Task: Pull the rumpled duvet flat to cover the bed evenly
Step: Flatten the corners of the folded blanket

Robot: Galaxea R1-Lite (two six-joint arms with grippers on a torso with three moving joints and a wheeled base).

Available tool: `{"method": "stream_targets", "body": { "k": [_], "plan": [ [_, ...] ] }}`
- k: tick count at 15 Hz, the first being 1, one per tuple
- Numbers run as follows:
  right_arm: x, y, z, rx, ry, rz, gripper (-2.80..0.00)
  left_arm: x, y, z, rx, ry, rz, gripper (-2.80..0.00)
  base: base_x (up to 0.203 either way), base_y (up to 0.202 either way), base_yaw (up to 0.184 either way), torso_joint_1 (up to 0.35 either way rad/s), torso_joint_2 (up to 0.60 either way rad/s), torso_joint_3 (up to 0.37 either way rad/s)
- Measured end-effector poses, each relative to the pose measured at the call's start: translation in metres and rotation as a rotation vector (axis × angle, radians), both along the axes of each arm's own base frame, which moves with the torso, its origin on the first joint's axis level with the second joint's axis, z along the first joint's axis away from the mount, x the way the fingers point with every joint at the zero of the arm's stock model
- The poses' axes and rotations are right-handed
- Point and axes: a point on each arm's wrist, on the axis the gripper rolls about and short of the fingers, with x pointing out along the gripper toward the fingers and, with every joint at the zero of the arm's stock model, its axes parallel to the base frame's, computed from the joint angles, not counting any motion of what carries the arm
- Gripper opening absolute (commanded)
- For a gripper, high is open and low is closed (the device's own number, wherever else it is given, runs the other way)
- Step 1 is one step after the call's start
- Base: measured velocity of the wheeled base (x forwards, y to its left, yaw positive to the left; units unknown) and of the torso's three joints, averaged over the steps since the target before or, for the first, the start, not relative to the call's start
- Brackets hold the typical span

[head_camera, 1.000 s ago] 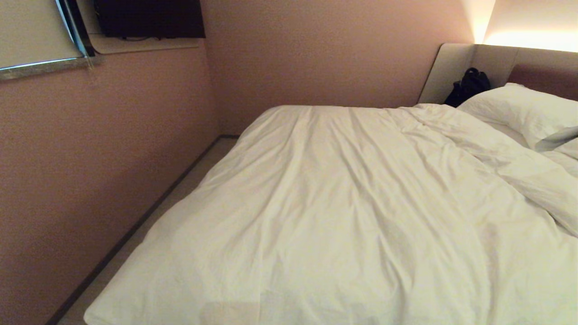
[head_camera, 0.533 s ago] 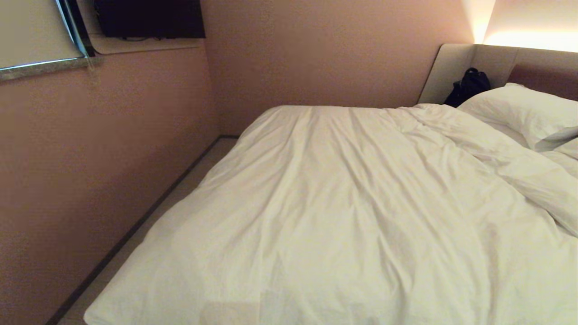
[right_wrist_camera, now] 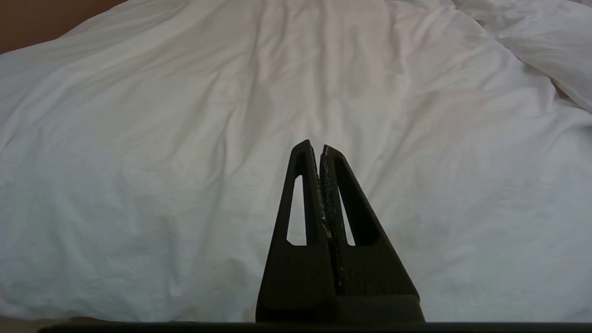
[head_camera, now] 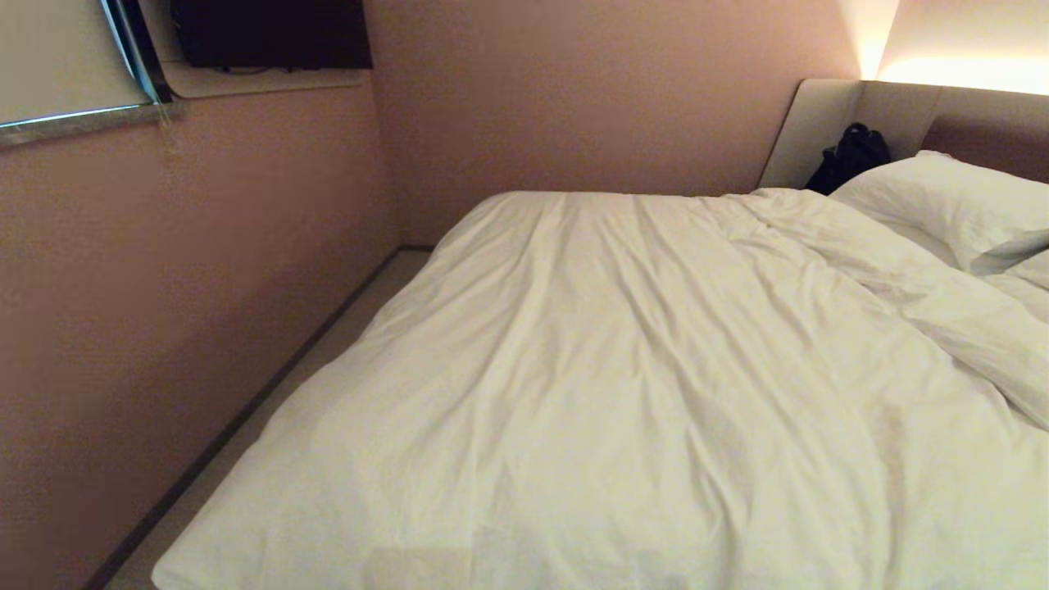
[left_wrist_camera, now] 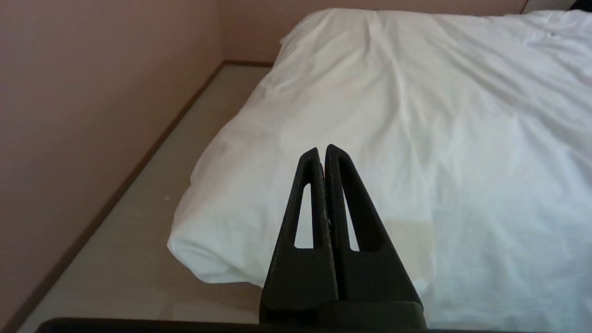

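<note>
The white creased duvet [head_camera: 623, 385] lies spread over the bed, reaching its near left corner [left_wrist_camera: 208, 249]; its top edge is folded and bunched below the pillows at the right. The padded headboard [head_camera: 901, 111] stands at the far right. Neither arm shows in the head view. In the left wrist view my left gripper [left_wrist_camera: 322, 149] is shut and empty, held in the air before the duvet's near left corner. In the right wrist view my right gripper [right_wrist_camera: 315, 145] is shut and empty, facing the middle of the duvet [right_wrist_camera: 296, 92] from its near edge.
A pink wall [head_camera: 164, 287] runs along the bed's left side with a narrow strip of floor [left_wrist_camera: 138, 231] between. White pillows [head_camera: 951, 197] lie at the head. A black bag [head_camera: 848, 156] rests against the headboard corner. A dark screen [head_camera: 270, 33] hangs on the wall.
</note>
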Motion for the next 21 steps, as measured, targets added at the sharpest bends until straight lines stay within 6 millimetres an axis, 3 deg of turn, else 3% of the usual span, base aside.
{"method": "stream_targets", "body": {
  "k": [7, 16, 21],
  "plan": [
    [0.0, 0.0, 0.0, 0.0, 0.0, -0.001, -2.8, 0.014, 0.0, -0.031, 0.007, 0.082, -0.002, -2.8, 0.0, 0.0, 0.0, 0.0, 0.0, 0.0],
    [0.0, 0.0, 0.0, 0.0, 0.0, 0.0, -2.8, 0.015, 0.001, -0.034, -0.061, 0.093, 0.035, -2.8, 0.0, 0.0, 0.0, 0.0, 0.0, 0.0],
    [0.0, 0.0, 0.0, 0.0, 0.0, 0.0, -2.8, 0.016, 0.002, -0.039, 0.027, 0.116, 0.104, -2.8, 0.0, 0.0, 0.0, 0.0, 0.0, 0.0]
  ]
}}
